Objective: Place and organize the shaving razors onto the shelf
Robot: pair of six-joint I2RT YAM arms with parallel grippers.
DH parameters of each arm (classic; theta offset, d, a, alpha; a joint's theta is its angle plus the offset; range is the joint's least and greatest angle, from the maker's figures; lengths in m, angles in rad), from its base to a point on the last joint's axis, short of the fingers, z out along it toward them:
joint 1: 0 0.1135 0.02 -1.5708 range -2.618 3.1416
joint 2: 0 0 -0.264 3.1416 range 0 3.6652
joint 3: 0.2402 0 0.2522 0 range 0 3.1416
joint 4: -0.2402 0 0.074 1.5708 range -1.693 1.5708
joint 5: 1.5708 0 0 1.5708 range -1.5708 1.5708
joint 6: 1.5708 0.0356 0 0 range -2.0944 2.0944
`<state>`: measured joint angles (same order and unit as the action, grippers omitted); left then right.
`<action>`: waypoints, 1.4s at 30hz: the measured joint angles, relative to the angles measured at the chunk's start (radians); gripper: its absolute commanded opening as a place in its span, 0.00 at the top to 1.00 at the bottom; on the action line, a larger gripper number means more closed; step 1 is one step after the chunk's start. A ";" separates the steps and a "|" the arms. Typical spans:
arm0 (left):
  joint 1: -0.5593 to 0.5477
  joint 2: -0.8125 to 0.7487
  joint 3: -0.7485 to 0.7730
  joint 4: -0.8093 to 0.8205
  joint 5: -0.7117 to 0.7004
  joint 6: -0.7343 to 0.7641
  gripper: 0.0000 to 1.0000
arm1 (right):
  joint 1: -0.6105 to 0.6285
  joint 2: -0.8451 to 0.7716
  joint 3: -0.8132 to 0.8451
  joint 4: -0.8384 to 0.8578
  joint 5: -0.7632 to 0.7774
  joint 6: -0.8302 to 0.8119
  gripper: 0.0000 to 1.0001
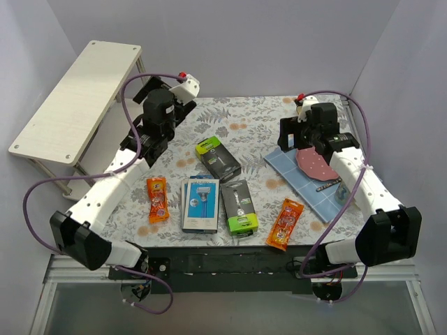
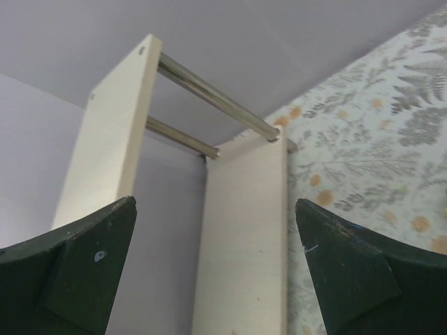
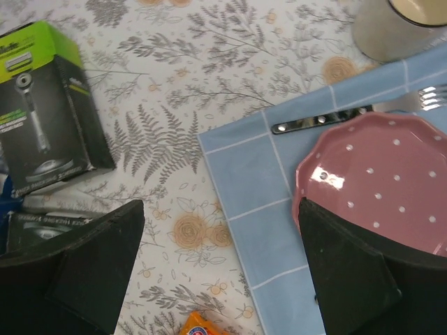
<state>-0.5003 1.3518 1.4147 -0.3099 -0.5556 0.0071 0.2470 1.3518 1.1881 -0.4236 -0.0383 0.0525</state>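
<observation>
Left gripper (image 2: pixel 214 209) spread wide, empty, facing shelf (image 2: pixel 244 237) end. Right gripper (image 3: pixel 220 209) spread wide, empty, over blue mat (image 3: pixel 237 167) edge, beside pink plate (image 3: pixel 377 181). Shaving razors (image 1: pixel 200 204) on floral table (image 1: pixel 272 118) between arms, apart from shelf.

Far left, on bench (image 1: pixel 265 118) — shelf (image 1: pixel 77 98). Mid-bench, left to right: left packet (image 1: pixel 157 199), flat boxes (image 1: pixel 200 204) overlapped, near box (image 1: pixel 239 206), right packet (image 1: pixel 286 223); rear box (image 1: pixel 218 159) behind flat boxes. At right, mat (image 1: pixel 297 176) — plate (image 1: pixel 314 165) and fork (image 3: pixel 328 118) on it, mug (image 3: pixel 391 28) alongside.
</observation>
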 measured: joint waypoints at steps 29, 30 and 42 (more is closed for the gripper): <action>0.229 0.483 0.186 0.617 -0.272 0.578 0.02 | -0.006 0.033 0.018 -0.020 -0.331 -0.144 0.02; 0.235 0.498 0.196 0.597 -0.274 0.576 0.02 | -0.006 0.033 0.018 -0.020 -0.331 -0.145 0.02; 0.270 0.605 0.322 0.499 -0.287 0.562 0.02 | -0.017 0.035 -0.022 -0.017 -0.331 -0.160 0.02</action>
<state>-0.2306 1.9564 1.7363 0.1886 -0.8425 0.5686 0.2302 1.3865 1.1664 -0.4408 -0.3691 -0.1078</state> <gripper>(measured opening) 0.982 0.979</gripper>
